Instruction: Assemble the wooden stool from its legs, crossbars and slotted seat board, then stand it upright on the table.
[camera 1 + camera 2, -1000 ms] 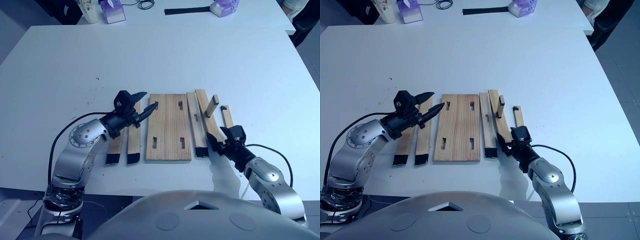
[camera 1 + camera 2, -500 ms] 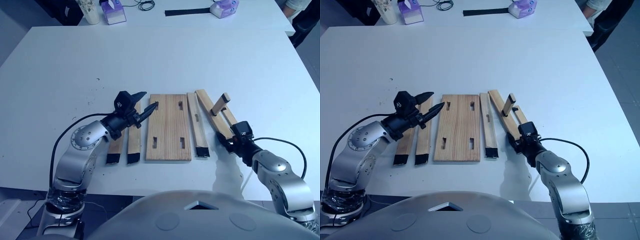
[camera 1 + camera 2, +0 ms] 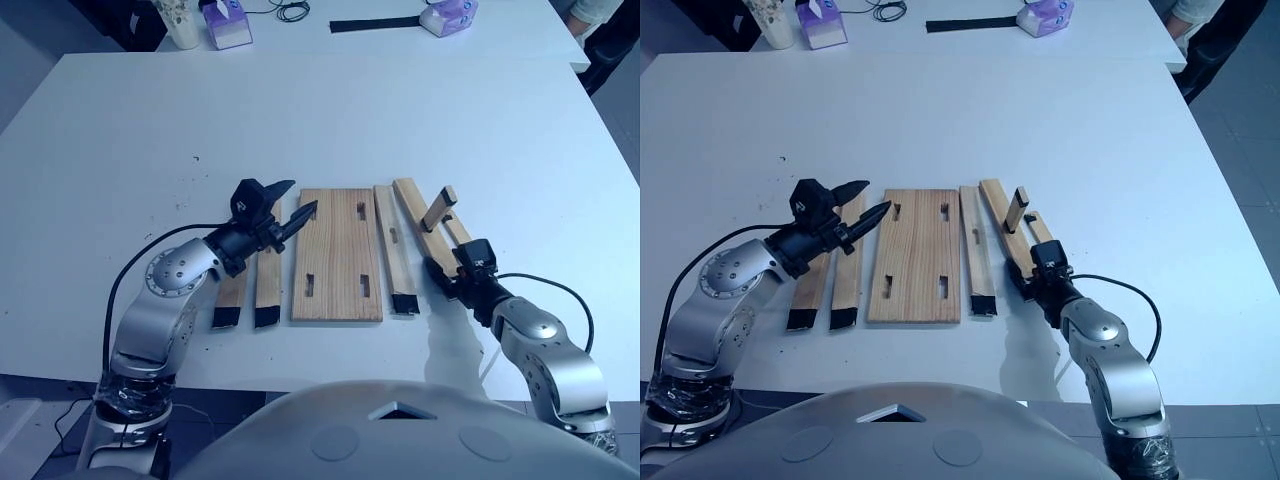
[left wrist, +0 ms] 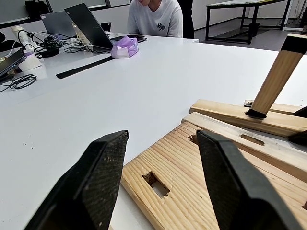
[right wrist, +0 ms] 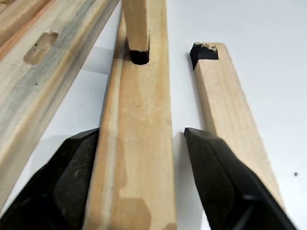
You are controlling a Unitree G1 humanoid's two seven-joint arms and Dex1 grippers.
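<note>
The slotted seat board (image 3: pixel 337 255) lies flat on the white table. Two black-tipped legs (image 3: pixel 232 292) (image 3: pixel 267 285) lie to its left and a third leg (image 3: pixel 392 250) to its right. Farther right lies a leg (image 3: pixel 418 222) with a short crossbar (image 3: pixel 437 208) standing in its slot. My right gripper (image 3: pixel 445 277) is part open around that leg's near end, one finger (image 5: pixel 62 187) on each side. A loose crossbar (image 5: pixel 230 115) lies flat just beside it. My left gripper (image 3: pixel 300 197) hovers open over the board's far left corner (image 4: pixel 192 191).
A cup (image 3: pixel 180 20), two tissue boxes (image 3: pixel 226 22) (image 3: pixel 446 14) and a black strip (image 3: pixel 372 23) sit on the table behind. The table's front edge (image 3: pixel 330 370) runs close below the parts. Bare white tabletop (image 3: pixel 330 120) stretches beyond the parts.
My right gripper swung the leg's near end out to the right, then slightly back left; the crossbar standing in it moved along. The left arm stayed still.
</note>
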